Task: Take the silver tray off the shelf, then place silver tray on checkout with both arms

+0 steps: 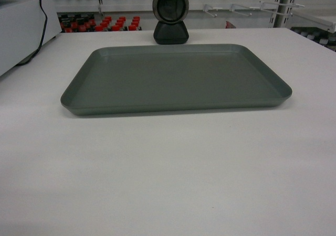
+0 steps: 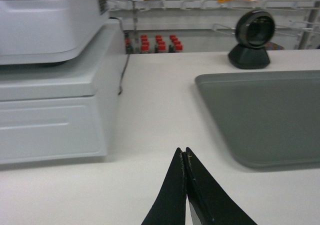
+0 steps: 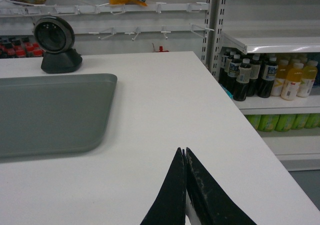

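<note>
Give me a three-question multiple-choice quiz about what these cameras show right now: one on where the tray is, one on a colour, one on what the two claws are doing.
1. Where does the silver tray lie?
A. On a shelf board
B. Flat on the white checkout counter, in front of the barcode scanner
C. Held up in the air

2. What colour is the barcode scanner?
A. Black
B. Red
C. White

3. How do the two grippers stand?
A. Both clamped on the tray's rim
B. One open, one shut
C. Both shut, clear of the tray

Answers:
1 B: the head view shows the tray resting on the counter, with the scanner just behind its far edge.
2 A: its round head and stand are black in all three views.
3 C: the left gripper and right gripper have their fingers pressed together over bare counter, the tray off to the side.
</note>
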{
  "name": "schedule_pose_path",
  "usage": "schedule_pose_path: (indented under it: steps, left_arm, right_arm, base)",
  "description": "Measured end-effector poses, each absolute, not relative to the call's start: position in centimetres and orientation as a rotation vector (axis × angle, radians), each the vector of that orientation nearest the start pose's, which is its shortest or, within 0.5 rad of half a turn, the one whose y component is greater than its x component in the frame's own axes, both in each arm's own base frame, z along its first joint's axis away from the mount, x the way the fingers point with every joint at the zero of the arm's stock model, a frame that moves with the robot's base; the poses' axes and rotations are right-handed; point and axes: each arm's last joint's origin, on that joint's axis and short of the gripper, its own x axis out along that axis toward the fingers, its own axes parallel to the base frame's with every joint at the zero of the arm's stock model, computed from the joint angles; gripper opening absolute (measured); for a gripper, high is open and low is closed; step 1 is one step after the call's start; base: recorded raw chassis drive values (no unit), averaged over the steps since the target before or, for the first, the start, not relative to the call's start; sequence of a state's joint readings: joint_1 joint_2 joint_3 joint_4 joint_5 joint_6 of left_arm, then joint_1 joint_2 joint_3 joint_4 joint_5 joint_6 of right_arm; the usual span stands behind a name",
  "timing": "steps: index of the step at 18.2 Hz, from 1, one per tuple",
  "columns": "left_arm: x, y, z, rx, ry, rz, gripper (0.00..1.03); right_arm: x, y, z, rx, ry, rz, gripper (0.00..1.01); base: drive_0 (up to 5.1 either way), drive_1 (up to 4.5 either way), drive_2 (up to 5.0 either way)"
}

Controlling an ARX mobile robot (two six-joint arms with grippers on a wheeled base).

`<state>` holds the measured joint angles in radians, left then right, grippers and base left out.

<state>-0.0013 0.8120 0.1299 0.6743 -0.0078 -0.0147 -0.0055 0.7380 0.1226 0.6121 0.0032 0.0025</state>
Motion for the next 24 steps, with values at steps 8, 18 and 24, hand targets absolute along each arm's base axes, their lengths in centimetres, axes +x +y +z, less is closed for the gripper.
schedule_pose_path:
  steps: [8, 18, 24]
  left_arm:
    - [13.6, 0.0, 17.3, -0.014, -0.017, -0.001, 0.02]
    - [11.7, 0.0, 17.0, -0.014, -0.012, 0.000, 0.02]
    - [11.1, 0.0, 17.0, -0.014, -0.011, 0.000, 0.02]
  right_arm:
    - [13.2, -0.1, 17.6, 0.002, 0.001, -0.008, 0.02]
    - [11.5, -0.1, 17.1, 0.002, -0.016, -0.008, 0.02]
    - [10.9, -0.1, 17.0, 0.002, -0.014, -0.008, 0.02]
  base:
    - [0.0, 0.00, 0.0]
    - [0.0, 0.00, 0.0]
    - [0.0, 0.00, 0.0]
